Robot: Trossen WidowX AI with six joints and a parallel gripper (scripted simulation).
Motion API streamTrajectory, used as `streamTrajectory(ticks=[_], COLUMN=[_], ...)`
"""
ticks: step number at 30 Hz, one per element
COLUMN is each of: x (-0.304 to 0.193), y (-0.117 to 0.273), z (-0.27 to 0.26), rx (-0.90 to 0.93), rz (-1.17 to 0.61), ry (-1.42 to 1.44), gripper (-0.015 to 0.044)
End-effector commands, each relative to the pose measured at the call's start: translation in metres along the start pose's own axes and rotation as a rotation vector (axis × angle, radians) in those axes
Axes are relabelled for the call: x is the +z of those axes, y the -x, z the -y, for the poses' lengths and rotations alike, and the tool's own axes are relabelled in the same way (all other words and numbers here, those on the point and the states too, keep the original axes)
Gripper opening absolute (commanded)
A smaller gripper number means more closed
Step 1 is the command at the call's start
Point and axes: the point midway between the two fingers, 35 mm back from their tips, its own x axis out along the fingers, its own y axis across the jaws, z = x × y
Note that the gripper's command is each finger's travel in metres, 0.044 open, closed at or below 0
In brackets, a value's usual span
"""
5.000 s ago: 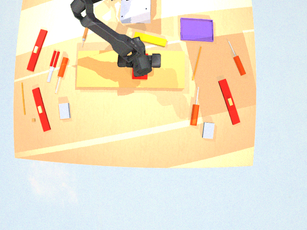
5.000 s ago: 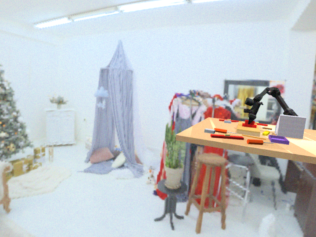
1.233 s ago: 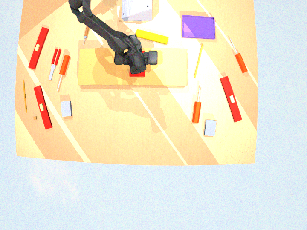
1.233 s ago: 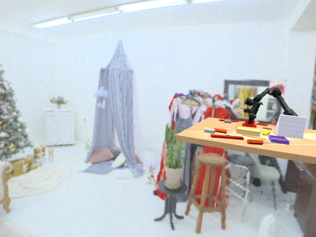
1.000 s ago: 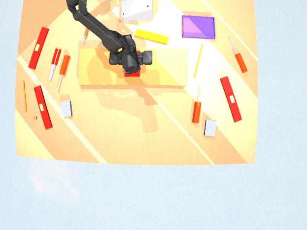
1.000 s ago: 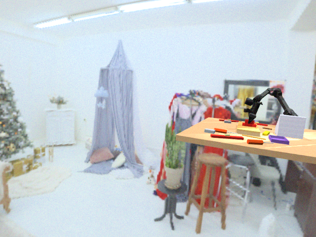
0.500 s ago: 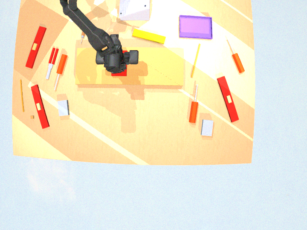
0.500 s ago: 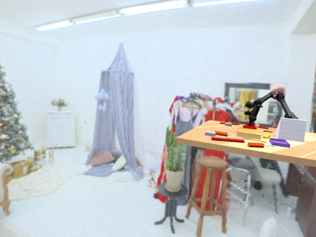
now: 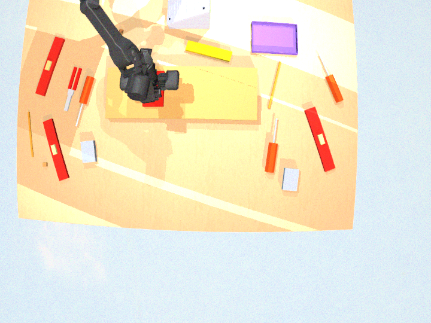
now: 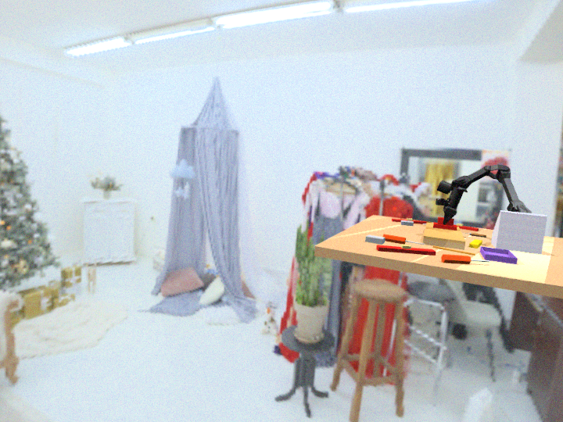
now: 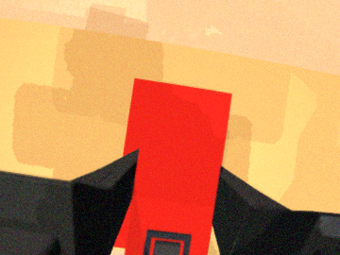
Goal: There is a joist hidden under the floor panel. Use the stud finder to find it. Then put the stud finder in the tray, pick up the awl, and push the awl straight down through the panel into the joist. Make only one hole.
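Note:
My gripper [image 11: 173,159] [image 10: 447,222] is shut on the red stud finder [image 9: 154,103] [image 10: 439,225] [image 11: 179,120], which is at the top face of the yellow floor panel [image 9: 222,99] [image 10: 443,241] [image 11: 28,44], left of the panel's middle in the top view. Whether it touches the panel is unclear. Its dark-framed display [image 11: 168,232] shows partly at the bottom of the wrist view. The purple tray [image 9: 274,52] is empty, at the back right. A brown-handled tool with a thin pointed shaft, apparently the awl [image 9: 334,88] [image 10: 456,258], lies behind the panel's left end. No joist shows.
A yellow block [image 9: 208,51] and a white sloped box [image 9: 190,11] stand behind the panel. Red levels [image 9: 50,66] [image 9: 319,139], orange screwdrivers [image 9: 87,90] [image 9: 271,157] and grey blocks [image 9: 88,151] [image 9: 290,179] lie at both sides. The arm mostly hides a small brown item [image 9: 121,31].

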Motion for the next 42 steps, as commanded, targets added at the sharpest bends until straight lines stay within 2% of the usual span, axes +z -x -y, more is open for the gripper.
streamTrajectory(ticks=[1,30,42], x=[-0.001,-0.001,0.000], y=[0.000,0.002,0.001], z=[0.017,0.112,0.108], rx=[-0.005,-0.011,-0.008], rz=[-0.001,0.000,0.001], ry=[-0.007,-0.006,-0.004], gripper=[0.0000,0.0000,0.0000])
